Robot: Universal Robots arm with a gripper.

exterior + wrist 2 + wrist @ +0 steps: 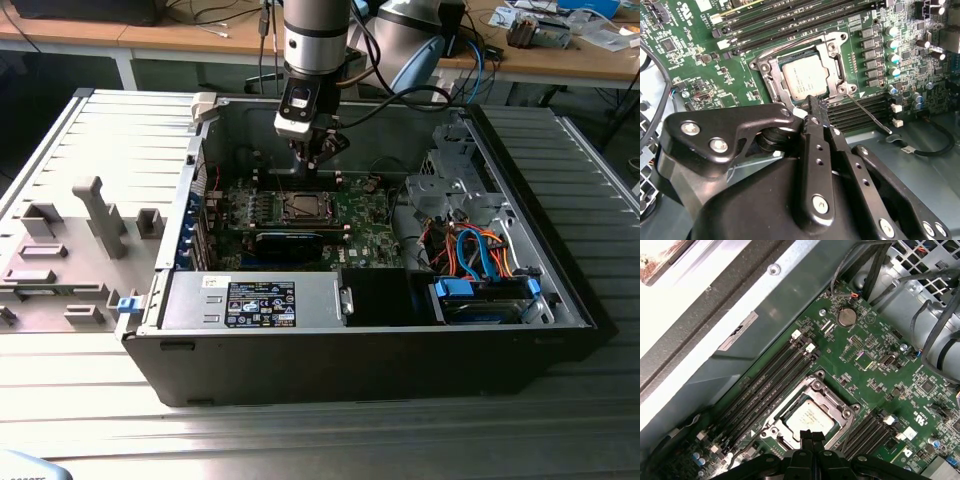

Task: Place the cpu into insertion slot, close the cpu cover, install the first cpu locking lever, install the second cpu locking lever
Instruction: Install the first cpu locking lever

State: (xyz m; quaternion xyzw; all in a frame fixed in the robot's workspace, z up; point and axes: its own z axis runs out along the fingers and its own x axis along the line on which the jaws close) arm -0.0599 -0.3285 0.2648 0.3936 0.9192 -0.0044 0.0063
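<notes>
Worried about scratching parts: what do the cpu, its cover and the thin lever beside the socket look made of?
The cpu: metal top, dull silver-grey, matte with faint print. The cpu cover: bare sheet metal, probably steel, glinting at its edges. The lever: thin bright rod, likely steel wire.

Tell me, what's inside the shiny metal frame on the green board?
A flat grey chip shows through the frame. Whatever lies under the chip is covered by it.
</notes>
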